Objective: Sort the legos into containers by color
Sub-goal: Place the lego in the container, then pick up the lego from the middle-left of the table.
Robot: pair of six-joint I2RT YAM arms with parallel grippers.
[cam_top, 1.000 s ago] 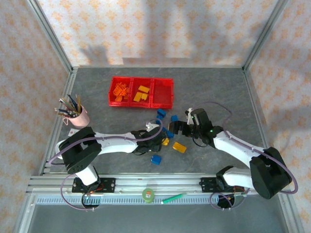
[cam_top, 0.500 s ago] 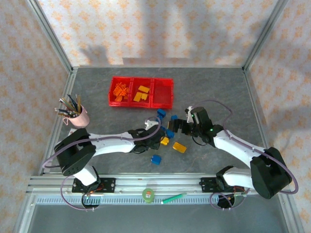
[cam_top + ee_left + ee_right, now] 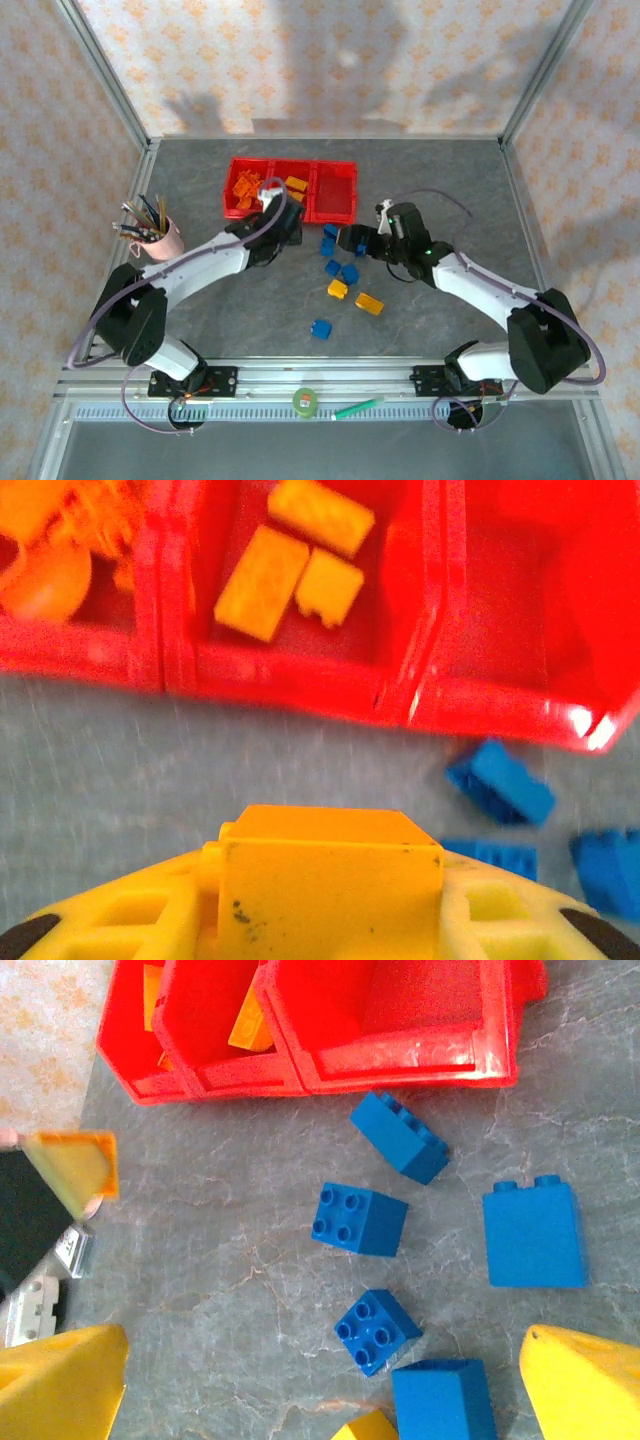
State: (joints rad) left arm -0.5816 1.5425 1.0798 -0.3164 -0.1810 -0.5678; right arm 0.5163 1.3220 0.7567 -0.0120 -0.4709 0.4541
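Observation:
My left gripper (image 3: 330, 905) is shut on a yellow lego (image 3: 330, 875) and hangs just in front of the containers (image 3: 300, 675), a row of red bins. The left bin holds orange legos (image 3: 50, 550), the middle one yellow legos (image 3: 290, 565), and the right bin (image 3: 540, 580) has nothing in it. From above, the left gripper (image 3: 282, 222) is at the bins' (image 3: 290, 212) near wall. My right gripper (image 3: 320, 1390) stands open over loose blue legos (image 3: 377, 1330), with a yellow lego (image 3: 365, 1428) at the frame's bottom edge. From above, the right gripper (image 3: 347, 240) is right of the blue legos (image 3: 329, 246).
A pink cup of pencils (image 3: 160, 238) stands at the left of the table. Two yellow legos (image 3: 369, 303) and one blue lego (image 3: 321, 329) lie nearer the front. A green tape roll (image 3: 305, 401) and green pen (image 3: 358, 407) rest on the front rail.
The left arm has carried the yellow lego from the loose pile up and back to the bins. The right gripper has shifted back and left over the blue legos, still open.

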